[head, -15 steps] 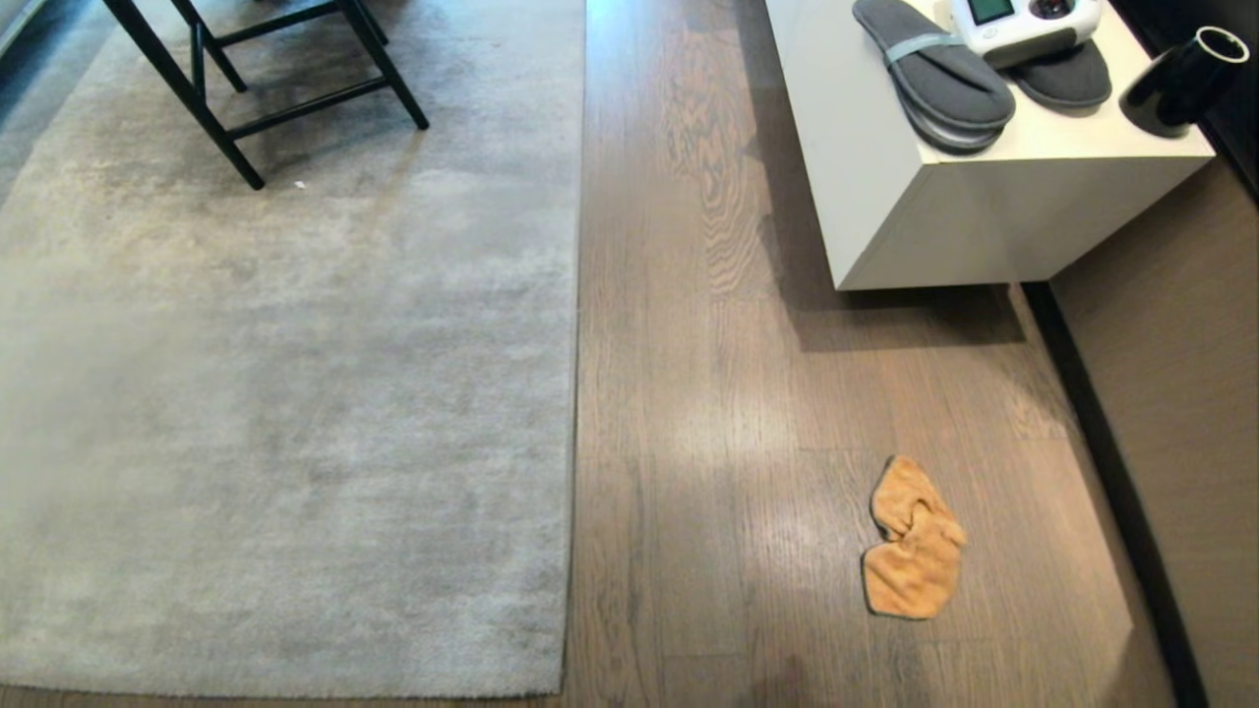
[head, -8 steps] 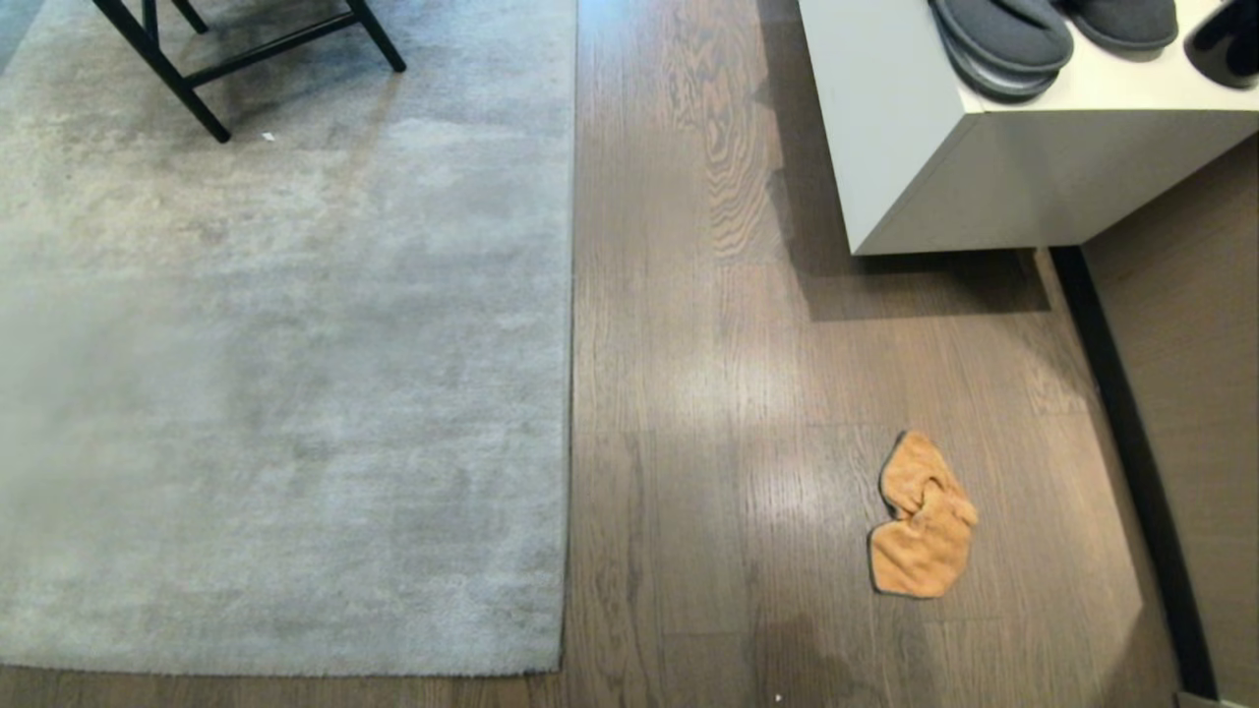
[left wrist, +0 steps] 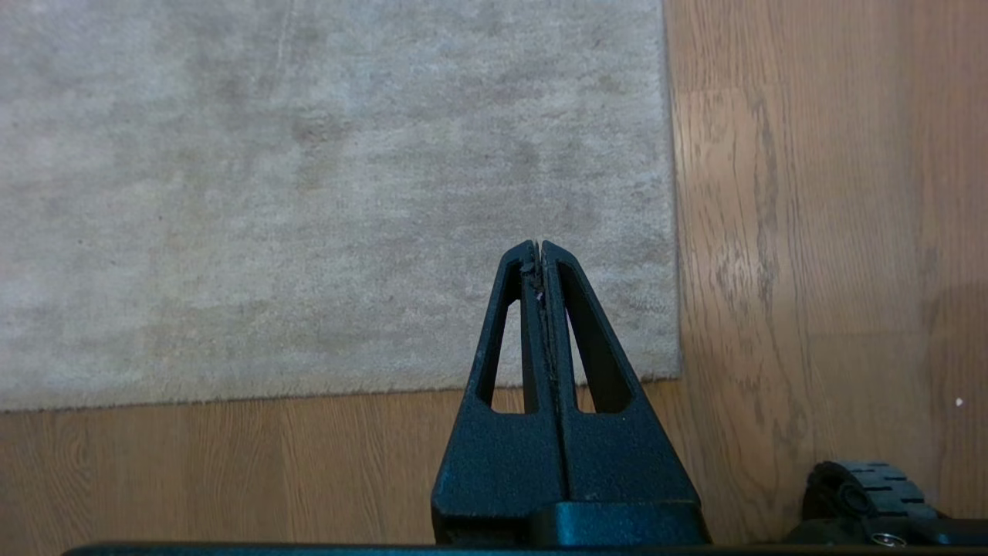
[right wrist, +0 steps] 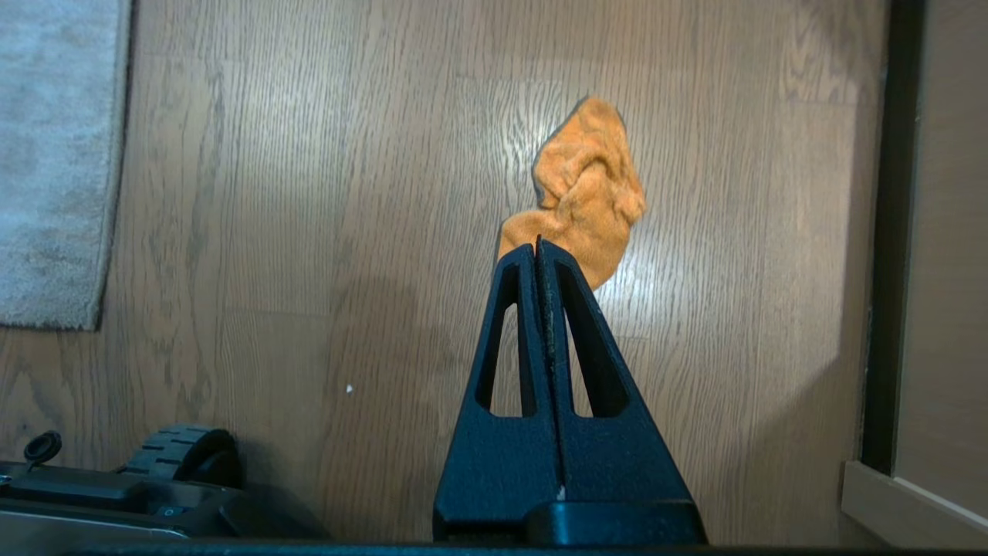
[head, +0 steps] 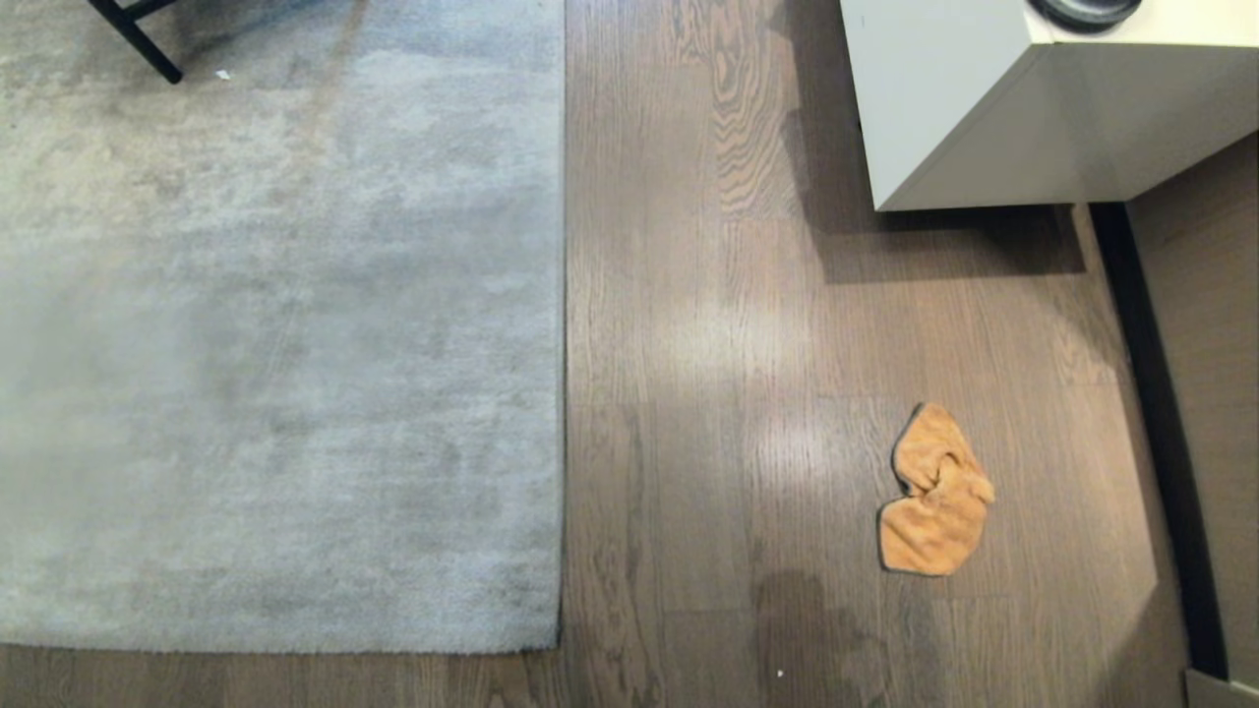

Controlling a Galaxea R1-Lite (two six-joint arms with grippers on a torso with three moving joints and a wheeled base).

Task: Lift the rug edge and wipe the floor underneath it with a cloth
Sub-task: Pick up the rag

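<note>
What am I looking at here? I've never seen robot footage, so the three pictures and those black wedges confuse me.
A two-armed robot on wheels took them. The wide picture is from its head, looking down: a grey rug lies flat, its edge against brown floor, and an orange cloth lies apart near a white cabinet. The other two come from cameras on its wrists. Each black wedge is a gripper: the left gripper hangs over the rug corner, the right gripper above the cloth. Both are shut and hold nothing.
</note>
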